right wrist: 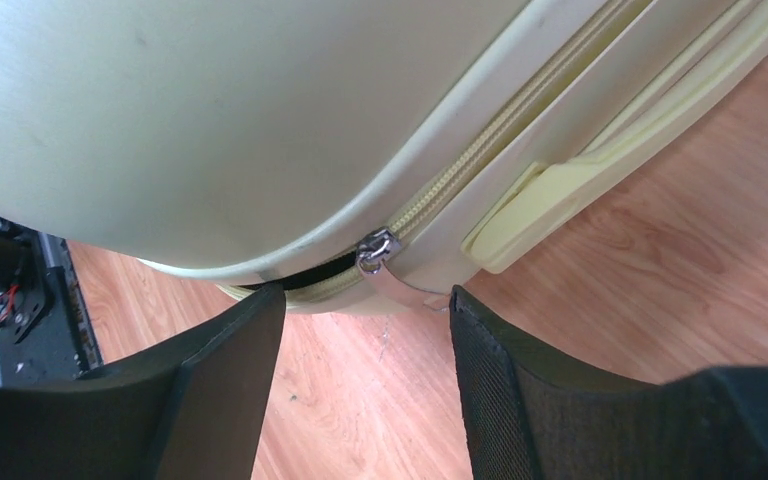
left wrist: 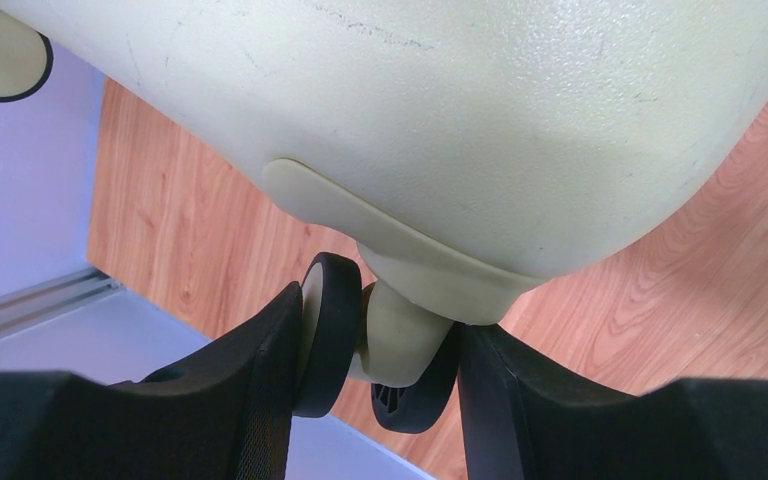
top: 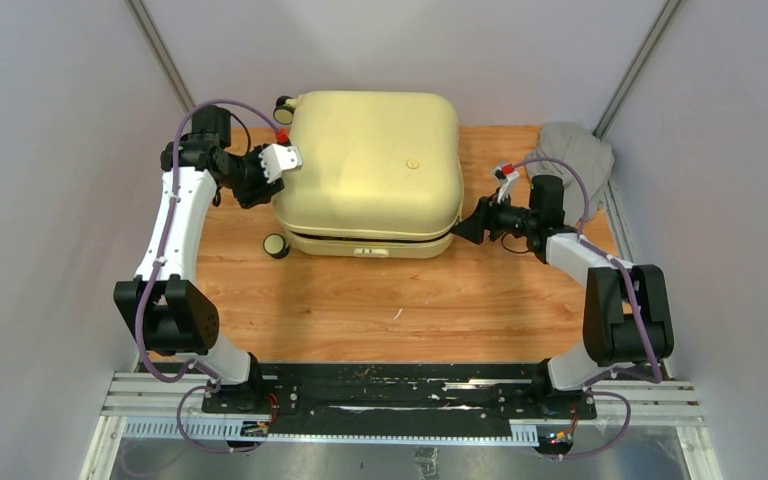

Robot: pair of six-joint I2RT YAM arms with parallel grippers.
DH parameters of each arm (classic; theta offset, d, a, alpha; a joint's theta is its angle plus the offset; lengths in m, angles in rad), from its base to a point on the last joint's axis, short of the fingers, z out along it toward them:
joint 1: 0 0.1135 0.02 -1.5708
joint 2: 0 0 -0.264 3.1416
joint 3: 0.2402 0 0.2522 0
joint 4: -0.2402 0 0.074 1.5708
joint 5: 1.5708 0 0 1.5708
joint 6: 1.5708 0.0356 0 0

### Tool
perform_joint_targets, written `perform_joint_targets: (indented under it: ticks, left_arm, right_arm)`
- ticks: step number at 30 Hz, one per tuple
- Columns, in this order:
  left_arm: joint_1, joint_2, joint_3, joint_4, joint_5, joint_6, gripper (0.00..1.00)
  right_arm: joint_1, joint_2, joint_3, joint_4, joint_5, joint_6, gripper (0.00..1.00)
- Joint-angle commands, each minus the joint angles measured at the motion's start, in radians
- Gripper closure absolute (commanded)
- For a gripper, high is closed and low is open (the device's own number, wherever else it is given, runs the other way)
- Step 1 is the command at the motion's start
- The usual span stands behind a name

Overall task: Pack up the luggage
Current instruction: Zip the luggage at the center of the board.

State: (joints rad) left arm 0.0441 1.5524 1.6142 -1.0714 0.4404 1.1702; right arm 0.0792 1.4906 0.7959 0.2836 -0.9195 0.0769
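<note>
Lying on wooden table [top: 410,300], luggage [top: 370,160], pale walls [top: 50,150], left hand [left wrist: 380,325] grasping wheel [left wrist: 328,335], right hand [right wrist: 362,300] released.

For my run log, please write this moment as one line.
suitcase: lid down, zipper partly open | left gripper: clamped on wheel | right gripper: open at zipper pull

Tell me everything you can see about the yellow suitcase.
The suitcase is a large pale yellow hard shell with rounded corners, its surface finely textured and faintly scuffed. It lies flat on the wooden table, lid down. The zip is not fully done up: a dark gap shows behind the metal slider. The left gripper has its jaws closed on a cream-and-black caster wheel; the right gripper holds its open jaws either side of the slider.
</note>
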Motion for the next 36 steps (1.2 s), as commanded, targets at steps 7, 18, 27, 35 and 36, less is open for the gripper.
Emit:
perform_joint_targets:
  ticks: [7,18,27,35,36]
  left_arm:
    - [0.007,-0.065,0.049,0.082,0.023,-0.069,1.0]
    - [0.007,-0.067,0.041,0.082,0.014,-0.059,1.0]
    - [0.007,-0.074,0.049,0.082,-0.005,-0.057,1.0]
    - [0.007,-0.074,0.055,0.082,-0.012,-0.068,1.0]
    - [0.007,-0.074,0.056,0.082,-0.011,-0.071,1.0]
  right_arm:
    - [-0.013,0.122,0.002,0.126,-0.176,0.075,0.45]
    - [-0.025,0.145,-0.067,0.378,-0.235,0.236,0.78]
    - [-0.046,0.067,-0.106,0.337,-0.149,0.222,1.0]
    - [-0.046,-0.025,-0.13,0.193,0.005,0.124,1.0]
    - [-0.044,-0.042,-0.147,0.205,0.024,0.133,1.0]
